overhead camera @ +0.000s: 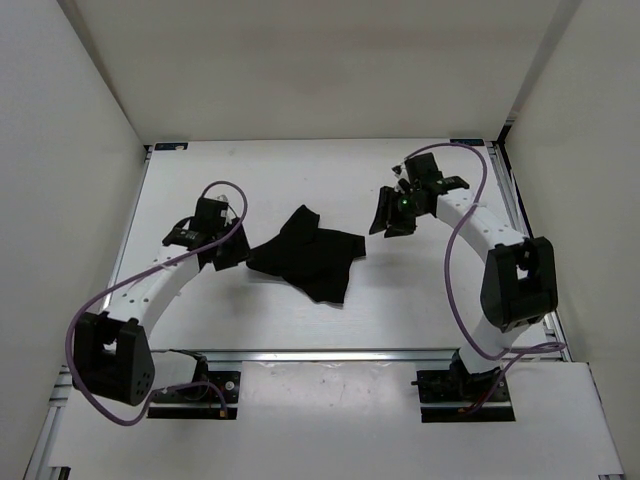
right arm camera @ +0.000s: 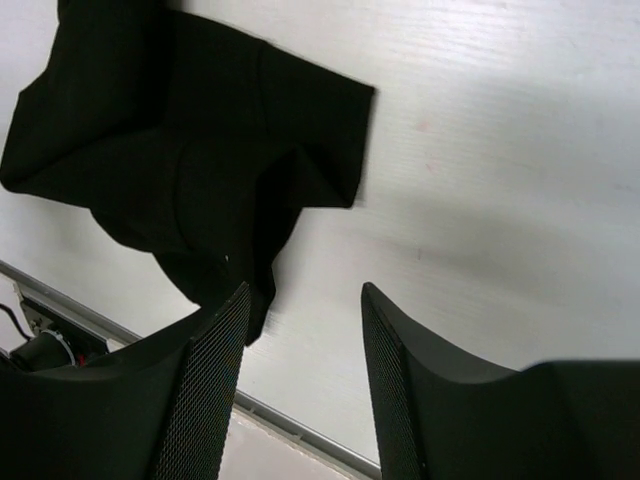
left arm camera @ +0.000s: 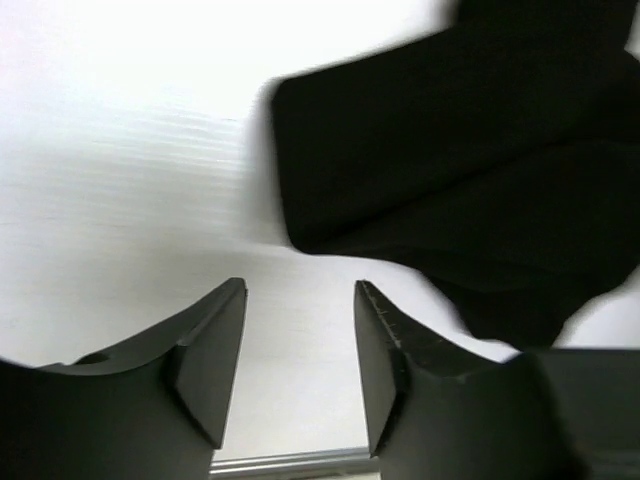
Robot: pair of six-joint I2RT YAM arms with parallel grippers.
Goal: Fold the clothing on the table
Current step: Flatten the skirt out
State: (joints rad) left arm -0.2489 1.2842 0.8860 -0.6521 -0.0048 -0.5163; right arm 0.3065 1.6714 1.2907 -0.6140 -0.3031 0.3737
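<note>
**Jaws wide beside crumpled black garment**

Spread wide and empty on left gripper (left arm camera: 300,292) and right gripper (right arm camera: 305,292) alike. Between them, mid-way across the white table (overhead camera: 410,300), matte black clothing (overhead camera: 310,256) lying rumpled in overlapping folds, corners jutting unevenly.

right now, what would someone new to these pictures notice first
The crumpled black soft fabric garment stands out first, lying bunched and unfolded near the middle of the flat white tabletop. The left hand sits close by its left edge and the right hand hangs apart on its right. Both are open and hold nothing.
</note>
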